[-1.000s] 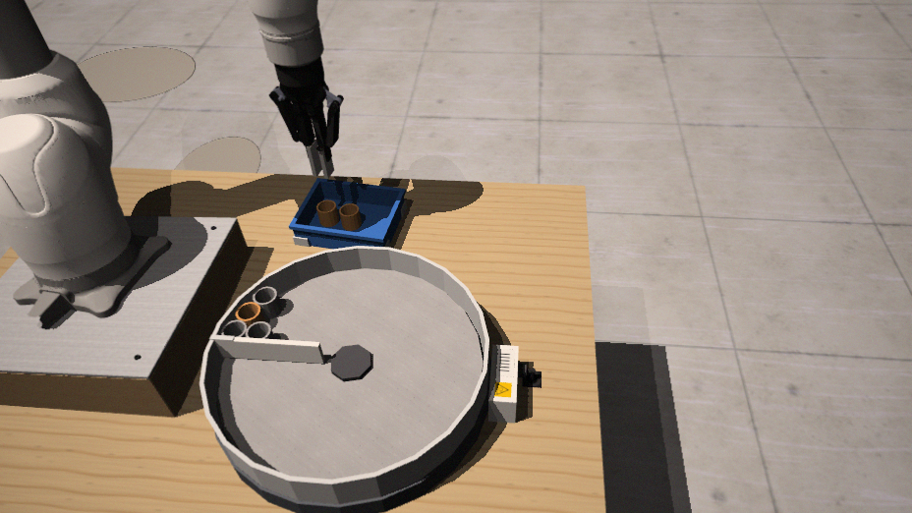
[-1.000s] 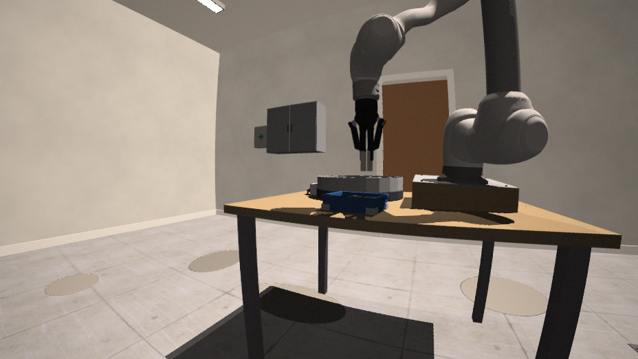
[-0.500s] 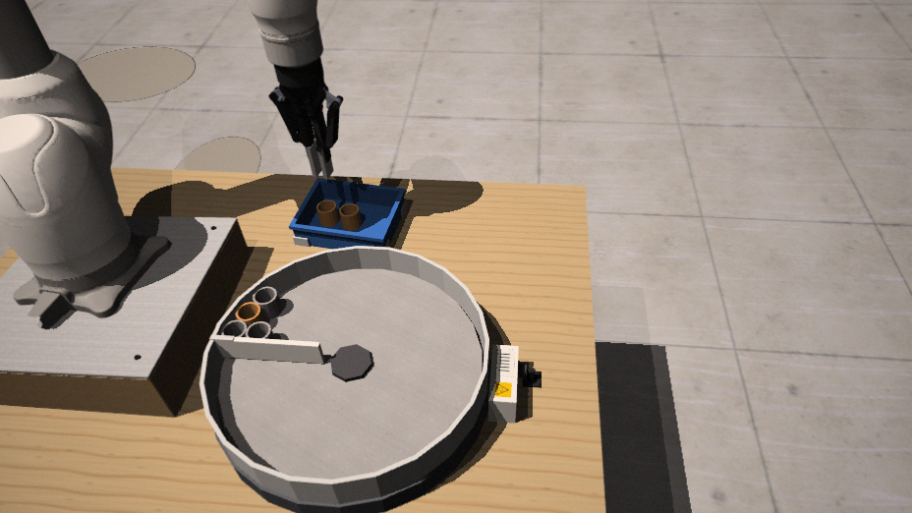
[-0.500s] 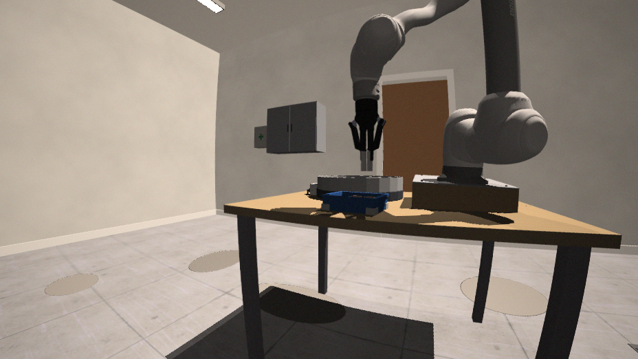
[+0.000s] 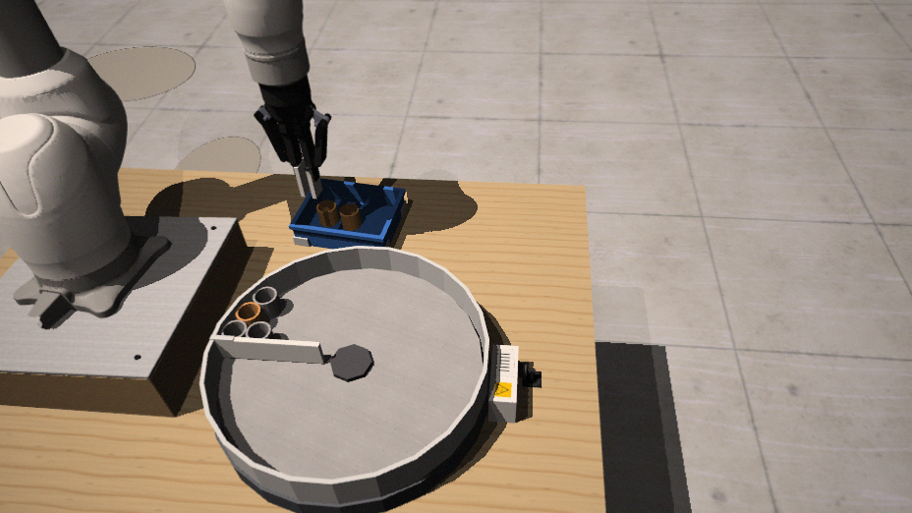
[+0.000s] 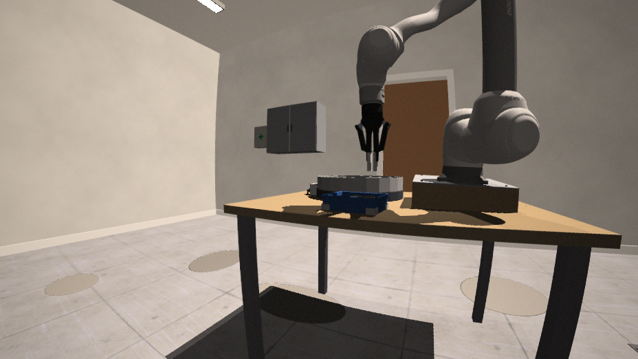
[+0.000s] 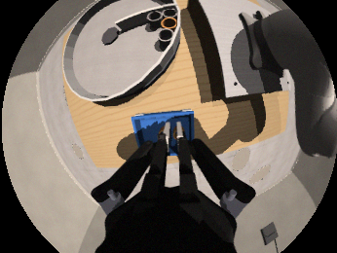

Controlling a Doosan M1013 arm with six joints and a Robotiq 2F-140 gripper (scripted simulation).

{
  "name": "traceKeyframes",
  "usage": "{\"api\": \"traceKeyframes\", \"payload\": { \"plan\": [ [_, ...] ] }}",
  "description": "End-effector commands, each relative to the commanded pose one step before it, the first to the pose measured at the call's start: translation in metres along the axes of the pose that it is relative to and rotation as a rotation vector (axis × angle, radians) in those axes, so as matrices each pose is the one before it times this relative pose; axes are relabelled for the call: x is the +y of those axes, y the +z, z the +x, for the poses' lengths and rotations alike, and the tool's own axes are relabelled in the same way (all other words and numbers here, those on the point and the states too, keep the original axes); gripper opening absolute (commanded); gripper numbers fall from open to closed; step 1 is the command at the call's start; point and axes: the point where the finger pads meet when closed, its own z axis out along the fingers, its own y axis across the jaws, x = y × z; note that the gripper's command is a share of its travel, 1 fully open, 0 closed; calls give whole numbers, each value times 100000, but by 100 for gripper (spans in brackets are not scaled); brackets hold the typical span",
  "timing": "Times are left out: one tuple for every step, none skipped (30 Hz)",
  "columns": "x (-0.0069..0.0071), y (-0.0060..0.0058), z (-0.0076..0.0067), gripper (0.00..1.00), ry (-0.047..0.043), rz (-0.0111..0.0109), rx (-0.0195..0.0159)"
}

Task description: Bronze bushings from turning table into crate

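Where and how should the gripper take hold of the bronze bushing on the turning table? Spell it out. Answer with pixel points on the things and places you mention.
Grip the bronze bushing [image 5: 240, 313] [image 7: 168, 27] by its upper outer wall, coming straight down from above: it stands upright, open end up. Steel bushings [image 5: 272, 305] [image 5: 257, 335] [image 5: 224, 332] crowd it and the turntable's rim [image 5: 475, 306] [image 7: 73, 92] is close, so the finger gaps look tight; probably turn the fingers to suit.

We seem to be in a plain lab or workshop: an arm [image 5: 60, 172] [image 6: 379, 58] [image 7: 302, 63] on a wooden table [image 5: 536, 267] [image 6: 553, 227] [image 7: 117, 117], a wall cabinet [image 6: 292, 128], a green-cross box [image 6: 260, 137], and a tiled floor [image 5: 733, 146] [image 6: 147, 276].
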Motion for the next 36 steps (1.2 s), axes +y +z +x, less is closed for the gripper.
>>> {"api": "traceKeyframes", "payload": {
  "plan": [
    [-100, -33, 2885, 10, -1935, -112, -234],
    [-46, -5, 896, 10, -563, 3, 3],
    [-35, -4, 917, 10, -577, 3, 3],
    [-4, 0, 941, 10, -598, 0, 0],
    [0, 0, 0, 10, 0, 0, 0],
    [0, 0, 0, 10, 0, 0, 0],
    [30, 4, 958, 10, -616, -3, -2],
    [47, 6, 963, 10, -623, -3, -4],
    [-33, -5, 942, 10, -589, 5, 5],
    [1, -2, 947, 10, -598, 2, 2],
    [35, 1, 946, 10, -603, -1, -1],
    [69, 4, 939, 10, -606, -4, -4],
    [41, 2, 921, 10, -590, 0, 0],
    [3, -3, 903, 10, -568, 4, 5],
    [33, -1, 888, 10, -563, 1, 2],
    [62, 1, 868, 10, -555, -2, -1],
    [89, 2, 843, 10, -544, -4, -5],
    [64, 1, 817, 10, -525, -1, -1],
    [20, -2, 794, 10, -502, 4, 5],
    [43, -1, 763, 10, -485, 2, 2],
    [62, 0, 729, 10, -465, 0, 0],
    [0, 0, 0, 10, 0, 0, 0],
    [0, 0, 0, 10, 0, 0, 0],
    [79, 1, 691, 10, -444, -2, -2],
    [92, 1, 651, 10, -420, -3, -5],
    [75, 1, 615, 10, -397, -2, -2],
    [26, -1, 587, 10, -373, 4, 5],
    [36, -1, 542, 10, -345, 2, 3],
    [43, 0, 497, 10, -317, 1, 1],
    [48, 0, 450, 10, -287, 0, 0],
    [50, 0, 402, 10, -258, 0, -1],
    [49, 0, 355, 10, -228, -1, -1],
    [47, 0, 308, 10, -198, -1, -1],
    [43, 0, 263, 10, -169, -1, -2],
    [38, 0, 219, 10, -141, -1, -2],
    [32, 0, 177, 10, -114, -1, -2]
  ]
}}
